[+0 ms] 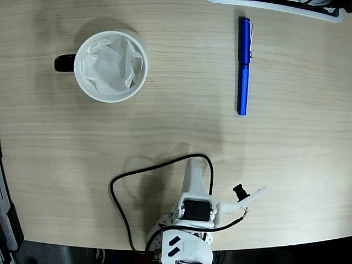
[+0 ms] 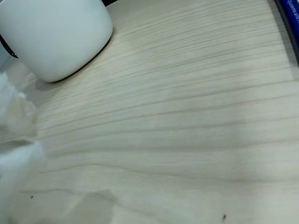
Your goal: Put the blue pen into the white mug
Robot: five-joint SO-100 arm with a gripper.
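Observation:
The white mug [image 1: 110, 66] stands at the upper left of the fixed view, its black handle pointing left and crumpled white paper inside. Well to its right, the blue pen [image 1: 243, 66] lies flat and nearly vertical in the picture, silver clip at the top end. My gripper [image 1: 193, 166] is low at the bottom centre, far from both, pointing up the picture; its fingers look closed into one white taper with nothing held. In the wrist view the mug [image 2: 56, 32] fills the top left, a sliver of the pen [image 2: 290, 18] shows at the top right, and a blurred white finger [image 2: 14, 140] sits at the left.
A black cable [image 1: 118, 190] loops on the table left of the arm. A white-edged flat object [image 1: 286, 8] lies along the top right border. The wooden table's front edge [image 1: 66, 242] runs along the bottom, with dark gear [image 1: 6, 220] at the left.

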